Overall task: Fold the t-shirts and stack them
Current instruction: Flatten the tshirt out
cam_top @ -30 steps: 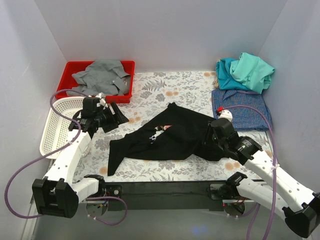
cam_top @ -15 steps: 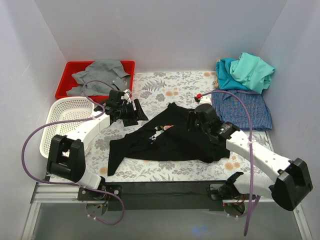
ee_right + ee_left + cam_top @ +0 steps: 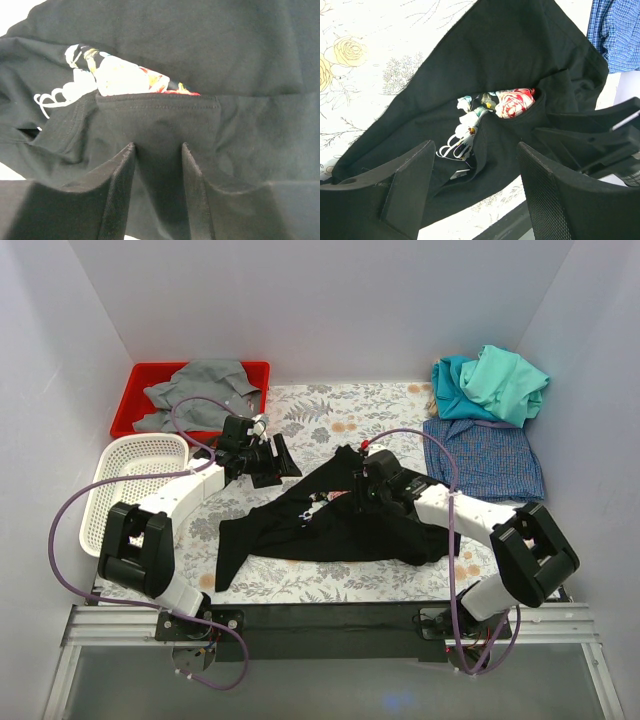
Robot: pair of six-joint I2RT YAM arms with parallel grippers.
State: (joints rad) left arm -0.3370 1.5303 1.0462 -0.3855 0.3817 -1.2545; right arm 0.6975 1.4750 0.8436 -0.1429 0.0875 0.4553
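The large black rose-printed cloth t-shirt [image 3: 340,525] was straddled by the right gripper's [image 3: 158,146] narrowed fingers, grip not discernible; the left gripper [image 3: 476,147] was partly open nearby.

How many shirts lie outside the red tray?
4: black shirt in the middle; teal shirt and mint-green shirt heaped at the far right; blue-checked shirt just in front of them. Others may lie hidden underneath.

Top view: bright, even, diffuse light from overhead; pale walls bounce it, shadows soft & short under the arms. Near-edge strip darker, w/ a faint blue glint. Left wrist view: surface [image 3: 395,30] nearly washed out, black t-shirt [image 3: 510,50] folds hard to read, left gripper [image 3: 474,147] soft-focus, close to lens. Right wrist view: dim overall, print [image 3: 120,75] blown white, top-left corner clipped.
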